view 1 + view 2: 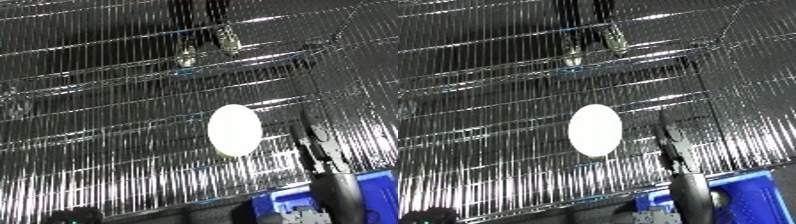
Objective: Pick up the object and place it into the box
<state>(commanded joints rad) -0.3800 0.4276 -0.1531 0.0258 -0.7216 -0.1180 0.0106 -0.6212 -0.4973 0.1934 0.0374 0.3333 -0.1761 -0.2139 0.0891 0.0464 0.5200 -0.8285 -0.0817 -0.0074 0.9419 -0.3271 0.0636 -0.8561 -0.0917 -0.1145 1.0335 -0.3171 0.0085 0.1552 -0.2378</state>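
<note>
The right robot hand (318, 145) rises from the lower right of the frame, dark fingers pointing upward and holding nothing; whether they are straight or curled cannot be told. Just left of it, apart from the fingers, a white oval object (234, 129) lies on the wire shelf (98, 125), near the frame's centre. Below the hand, in the lower right corner, sits the blue bin (740, 192). The left robot hand shows only in part, at the lower left edge.
</note>
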